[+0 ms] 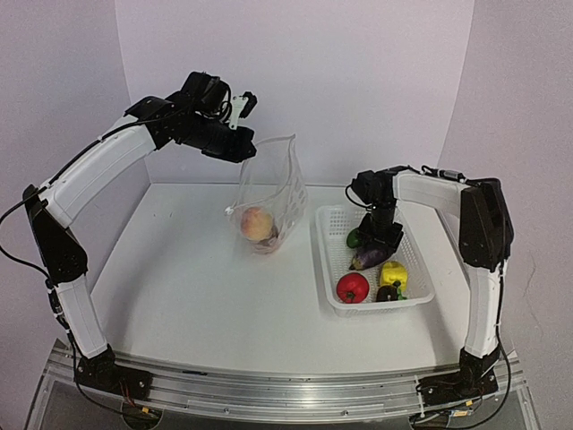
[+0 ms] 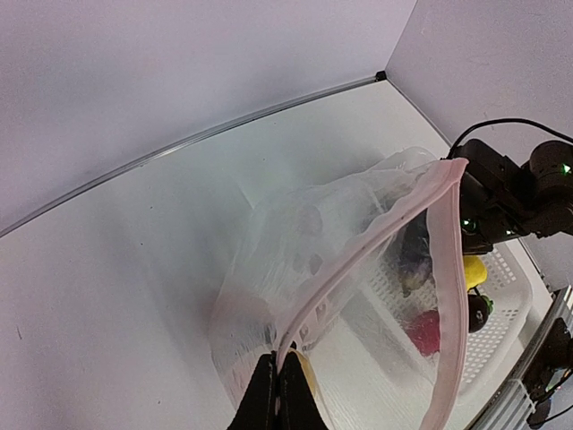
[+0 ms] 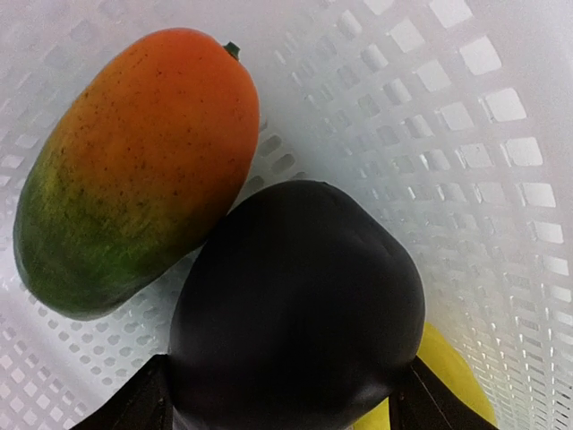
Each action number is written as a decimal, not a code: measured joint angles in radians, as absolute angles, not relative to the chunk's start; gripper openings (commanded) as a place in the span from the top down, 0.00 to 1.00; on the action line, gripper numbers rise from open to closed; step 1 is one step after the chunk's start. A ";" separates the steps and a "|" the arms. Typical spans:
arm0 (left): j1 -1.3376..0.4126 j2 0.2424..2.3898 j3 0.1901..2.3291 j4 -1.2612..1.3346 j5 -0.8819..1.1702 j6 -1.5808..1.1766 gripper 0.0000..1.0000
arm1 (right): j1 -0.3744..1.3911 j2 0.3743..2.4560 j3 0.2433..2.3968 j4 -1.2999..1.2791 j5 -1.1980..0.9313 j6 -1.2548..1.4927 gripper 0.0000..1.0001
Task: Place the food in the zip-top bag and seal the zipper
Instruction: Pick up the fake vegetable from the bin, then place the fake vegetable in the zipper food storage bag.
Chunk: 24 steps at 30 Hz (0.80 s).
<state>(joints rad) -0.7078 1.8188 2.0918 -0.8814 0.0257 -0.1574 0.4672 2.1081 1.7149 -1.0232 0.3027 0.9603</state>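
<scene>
Loading is proceeding: left gripper [image 2: 277, 394] is pinching the clear dotted plastic bag [image 1: 269, 193] open on the desk [image 1: 179, 287]; right gripper [image 1: 380, 240] is clamping the glossy purple eggplant [image 3: 295, 305] in the white mesh basket [image 1: 327, 269], pending carriage left into the bag.

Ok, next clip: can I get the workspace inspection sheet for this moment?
surface: white table, metal rail along its near edge.
job's things: zip-top bag held up, zipper unsealed, peach inside; mango, eggplant, yellow pepper, tomato and mangosteen lie in the white basket.
clutter: nothing seen.
grippers: left gripper pinches the bag's rim; right gripper is down in the basket, fingers against both sides of the eggplant.
cables: black cable arcs over the right arm.
surroundings: plain lilac walls.
</scene>
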 measured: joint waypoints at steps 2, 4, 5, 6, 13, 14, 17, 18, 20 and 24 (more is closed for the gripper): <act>-0.708 1.819 2.092 -0.881 0.026 -0.157 1.00 | 0.473 2.081 1.715 -1.016 0.299 0.938 0.75; -0.708 1.819 2.092 -0.881 0.026 -0.157 1.00 | 0.484 2.035 1.717 -1.010 0.303 0.914 0.75; -0.708 1.819 2.092 -0.881 0.026 -0.157 1.00 | 0.491 2.005 1.724 -1.010 0.308 0.902 0.75; -0.708 1.819 2.092 -0.881 0.026 -0.157 1.00 | 0.498 1.974 1.732 -1.009 0.313 0.890 0.75; -0.708 1.819 2.091 -0.880 0.027 -0.156 1.00 | 0.606 1.755 1.841 -0.900 0.385 0.718 0.83; -0.708 1.819 2.090 -0.879 0.028 -0.156 1.00 | 0.636 1.728 1.842 -0.847 0.397 0.675 0.85; -0.708 1.819 2.086 -0.878 0.031 -0.156 1.00 | 0.767 1.662 1.821 -0.605 0.394 0.518 0.91; -0.708 1.819 2.086 -0.878 0.032 -0.156 1.00 | 0.809 1.648 1.804 -0.505 0.380 0.469 0.92; -0.708 1.819 2.086 -0.876 0.033 -0.156 1.00 | 0.886 1.634 1.777 -0.329 0.342 0.381 0.93; -0.708 1.819 2.086 -0.872 0.034 -0.156 1.00 | 0.993 1.656 1.766 -0.038 0.225 0.210 1.00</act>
